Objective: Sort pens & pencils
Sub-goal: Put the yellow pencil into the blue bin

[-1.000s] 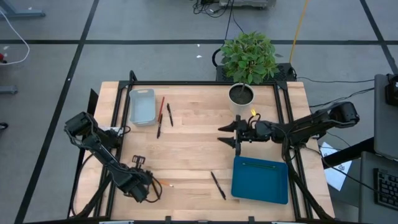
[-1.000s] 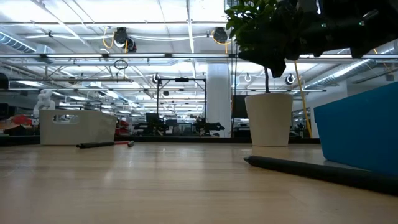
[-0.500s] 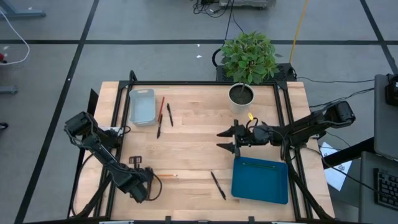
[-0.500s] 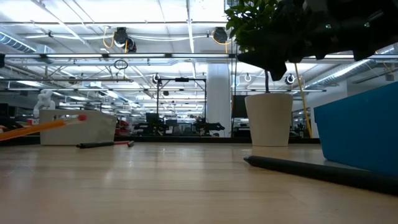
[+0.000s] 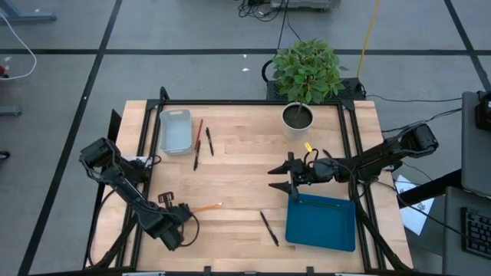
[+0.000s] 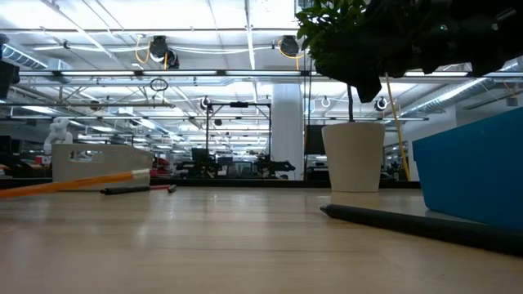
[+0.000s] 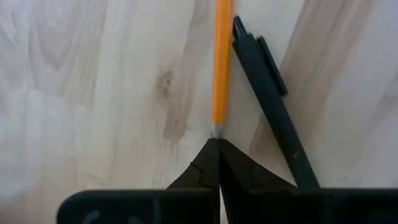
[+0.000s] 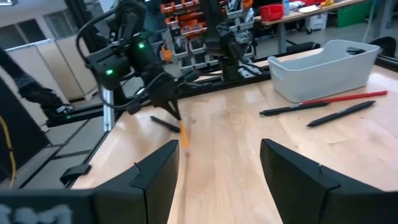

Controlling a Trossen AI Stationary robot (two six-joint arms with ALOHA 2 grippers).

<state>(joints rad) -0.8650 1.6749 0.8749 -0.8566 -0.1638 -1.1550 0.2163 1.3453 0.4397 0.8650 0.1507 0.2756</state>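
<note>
Orange pencil (image 5: 207, 207) lifted; left wrist shows hidden pen (image 7: 273, 106) alongside.

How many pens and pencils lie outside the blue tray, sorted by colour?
Black pens: 4
Red pencils: 1
Orange pencils: 1
Total: 6

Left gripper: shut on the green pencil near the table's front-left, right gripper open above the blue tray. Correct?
Not green. The left gripper is shut on the orange pencil, as the left wrist view shows. The right gripper is open, beside the blue tray.
</note>
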